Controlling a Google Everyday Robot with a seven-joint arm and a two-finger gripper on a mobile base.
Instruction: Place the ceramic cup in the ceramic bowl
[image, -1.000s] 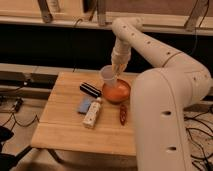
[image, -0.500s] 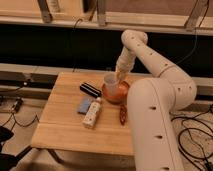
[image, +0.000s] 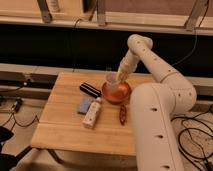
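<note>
The white ceramic cup (image: 112, 82) is tilted at the left rim of the orange-red ceramic bowl (image: 116, 93), which sits on the far right part of the wooden table (image: 65, 125). My gripper (image: 120, 77) comes down from the arm right beside the cup's upper right edge, over the bowl. I cannot tell whether the cup rests in the bowl or hangs from the gripper.
A black bar-shaped object (image: 90, 90), a blue block (image: 83, 106) and a white remote-like object (image: 93, 113) lie left of the bowl. A dark reddish-brown elongated object (image: 122, 114) lies in front of it. The arm's big white link (image: 155, 130) covers the table's right side.
The arm has folded back and the gripper has come down with the cup, from above the bowl's left side to the bowl's left rim.
</note>
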